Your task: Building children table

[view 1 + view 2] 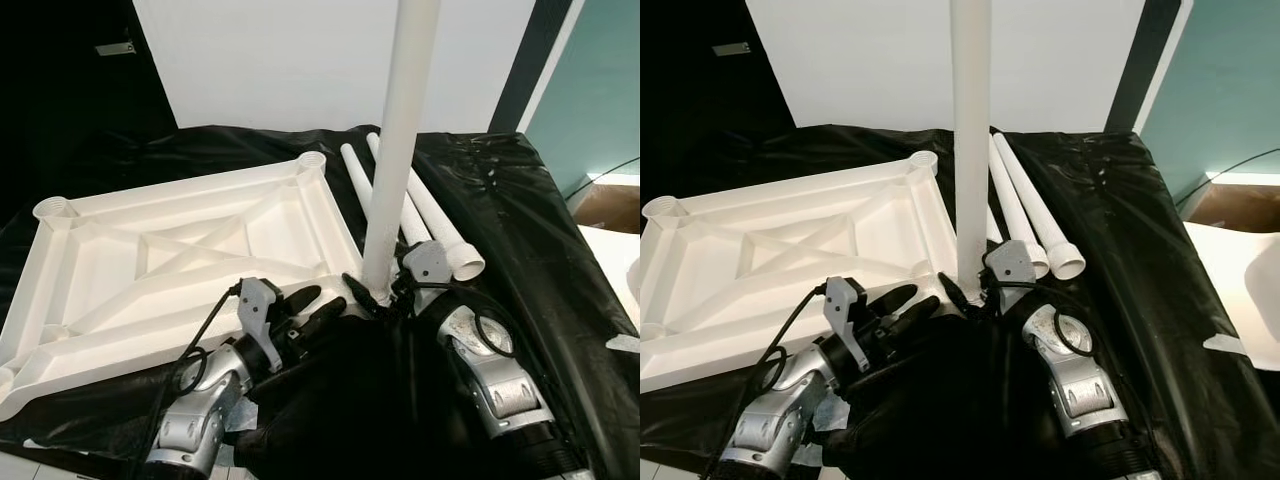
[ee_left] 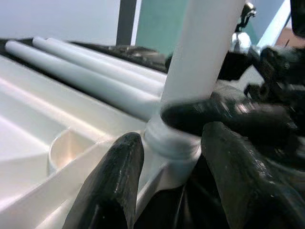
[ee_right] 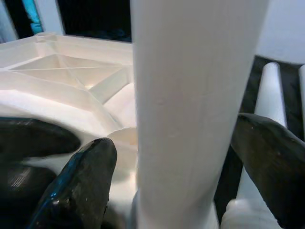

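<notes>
Upright, a white plastic tube leg [image 1: 398,150] is standing in the corner socket of the upturned white ribbed plastic tabletop [image 1: 170,265].
Right end effector [image 1: 385,295] is open around the leg's base; left end effector [image 1: 325,305] is spreading narrowly, fingertips by the socket. Three spare white tube legs [image 1: 420,215] are lying beside it on the black-covered desk [image 1: 520,230].

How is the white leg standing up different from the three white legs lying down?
The standing leg is upright, its bottom end in a corner socket of the upside-down tabletop; the three spare legs lie flat on the black cover beside it. The right gripper is around the standing leg's base, while nothing holds the spare legs. All four are plain white tubes.
</notes>
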Tool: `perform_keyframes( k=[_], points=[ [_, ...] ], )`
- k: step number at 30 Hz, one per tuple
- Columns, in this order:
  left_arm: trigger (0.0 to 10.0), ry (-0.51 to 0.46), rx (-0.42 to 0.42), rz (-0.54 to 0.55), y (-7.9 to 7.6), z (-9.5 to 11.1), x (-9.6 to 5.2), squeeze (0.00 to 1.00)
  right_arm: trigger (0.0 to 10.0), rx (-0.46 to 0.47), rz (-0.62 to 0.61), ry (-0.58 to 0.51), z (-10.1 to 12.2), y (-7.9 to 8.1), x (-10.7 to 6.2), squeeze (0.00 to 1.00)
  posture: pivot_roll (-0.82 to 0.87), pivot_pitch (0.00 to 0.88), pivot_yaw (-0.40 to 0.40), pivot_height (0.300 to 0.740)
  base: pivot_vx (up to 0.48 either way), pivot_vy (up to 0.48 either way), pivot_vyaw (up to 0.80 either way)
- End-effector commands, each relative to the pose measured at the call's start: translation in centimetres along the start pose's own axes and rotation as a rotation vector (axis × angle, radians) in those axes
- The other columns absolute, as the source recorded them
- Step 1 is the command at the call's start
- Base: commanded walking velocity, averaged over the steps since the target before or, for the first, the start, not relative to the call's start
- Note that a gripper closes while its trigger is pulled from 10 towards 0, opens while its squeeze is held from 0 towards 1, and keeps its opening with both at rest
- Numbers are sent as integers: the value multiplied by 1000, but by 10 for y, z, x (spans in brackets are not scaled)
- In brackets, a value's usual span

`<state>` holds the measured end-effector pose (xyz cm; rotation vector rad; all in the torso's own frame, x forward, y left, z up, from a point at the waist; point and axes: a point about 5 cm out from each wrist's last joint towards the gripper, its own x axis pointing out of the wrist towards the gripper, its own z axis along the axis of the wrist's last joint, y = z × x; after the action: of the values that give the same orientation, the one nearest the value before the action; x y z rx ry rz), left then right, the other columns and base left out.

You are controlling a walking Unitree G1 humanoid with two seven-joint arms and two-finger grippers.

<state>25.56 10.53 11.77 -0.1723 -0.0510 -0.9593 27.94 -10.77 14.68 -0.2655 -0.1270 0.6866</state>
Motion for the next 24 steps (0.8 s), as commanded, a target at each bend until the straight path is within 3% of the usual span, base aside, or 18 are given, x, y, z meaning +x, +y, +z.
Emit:
perform_keyframes(
  k=[1,5,14,18,20,24],
  points=[
    [10000,-12,-10,-4,0,3,2,0,10000,31,65,23,1,5,-3,0,24,0,24,740,0,0,0],
    [10000,-23,-10,1,0,6,8,0,10000,38,142,60,5,5,-13,0,7,0,29,740,0,0,0],
    [10000,15,10,-31,-1,2,16,0,10000,38,117,106,7,-7,-18,0,-19,0,49,740,0,0,0],
    [10000,100,33,-80,-3,-7,14,0,10000,22,127,114,7,-5,-15,0,-26,0,69,740,0,0,0],
    [10000,213,47,-152,-6,-19,10,0,10000,14,134,121,5,-4,-11,0,-21,0,71,740,0,0,0],
    [10000,295,83,-179,-2,-25,8,0,10000,7,137,121,5,-6,-6,0,-4,0,69,740,0,0,0]
  ],
)
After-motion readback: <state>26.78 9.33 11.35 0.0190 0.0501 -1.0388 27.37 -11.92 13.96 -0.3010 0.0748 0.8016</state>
